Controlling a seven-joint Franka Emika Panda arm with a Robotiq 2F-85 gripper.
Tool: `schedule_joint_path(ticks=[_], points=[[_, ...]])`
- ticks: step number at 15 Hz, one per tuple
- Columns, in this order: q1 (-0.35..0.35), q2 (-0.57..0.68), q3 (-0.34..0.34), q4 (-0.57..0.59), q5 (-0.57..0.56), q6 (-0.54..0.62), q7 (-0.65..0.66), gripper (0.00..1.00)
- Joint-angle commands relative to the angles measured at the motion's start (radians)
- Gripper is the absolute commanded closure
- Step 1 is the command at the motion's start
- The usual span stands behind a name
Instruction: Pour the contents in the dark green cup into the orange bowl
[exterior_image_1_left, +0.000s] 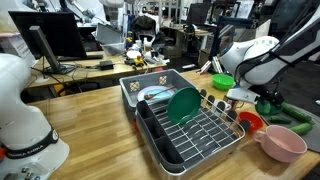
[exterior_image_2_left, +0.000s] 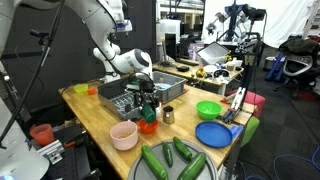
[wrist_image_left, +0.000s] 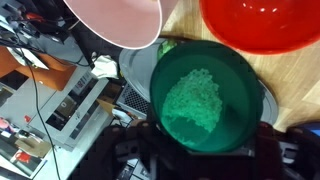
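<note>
I am gripping the dark green cup (wrist_image_left: 205, 95) in the gripper (wrist_image_left: 205, 145), with the jaws closed against its two sides and pale green crumbs lying inside. Its rim is sitting just beside the orange bowl (wrist_image_left: 262, 22), with the pink bowl (wrist_image_left: 112, 20) crowding the other side. In an exterior view the dish rack (exterior_image_1_left: 190, 130) is standing near, and bare table (exterior_image_1_left: 90, 110) is lying open beyond it.

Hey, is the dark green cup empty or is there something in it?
Not empty. The wrist view looks straight into the dark green cup and shows pale green granules lying on its bottom.
</note>
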Motion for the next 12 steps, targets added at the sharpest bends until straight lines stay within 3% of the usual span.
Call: schedule_joint_path(ticks=[1, 12], points=[[-0.016, 0.002, 0.019, 0.008, -0.009, -0.013, 0.009, 0.55], [0.012, 0.025, 0.02, 0.04, -0.036, -0.106, 0.05, 0.55]])
